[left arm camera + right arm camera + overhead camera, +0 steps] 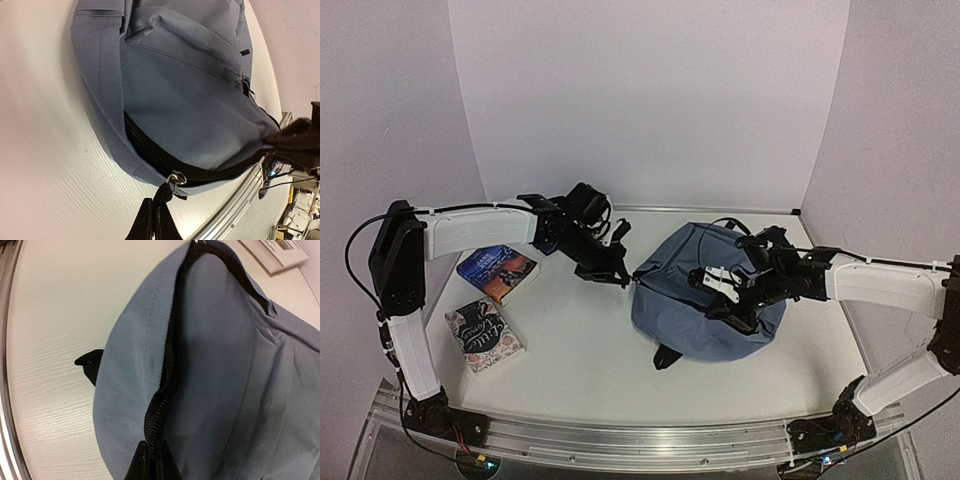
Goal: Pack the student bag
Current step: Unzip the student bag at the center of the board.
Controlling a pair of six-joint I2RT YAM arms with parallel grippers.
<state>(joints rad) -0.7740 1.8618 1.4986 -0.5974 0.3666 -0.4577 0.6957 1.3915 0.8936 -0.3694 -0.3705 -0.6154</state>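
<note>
The student bag [705,300], slate-blue with black zippers, lies on the white table right of centre. My left gripper [623,275] is at its left end. In the left wrist view the gripper [156,214] is shut on the black tab of the zipper pull [176,178], whose metal ring sits on the black zipper. My right gripper [728,305] rests on top of the bag. In the right wrist view it [155,460] is shut on the bag's zipper edge [167,390], with fabric bunched between the jaws. The zipper looks partly open.
Two books lie on the table at the left: a dark blue and orange one [498,270] and a black and pink one [483,333]. A black strap end [666,356] pokes out at the bag's near side. A metal rail [640,440] runs along the near table edge.
</note>
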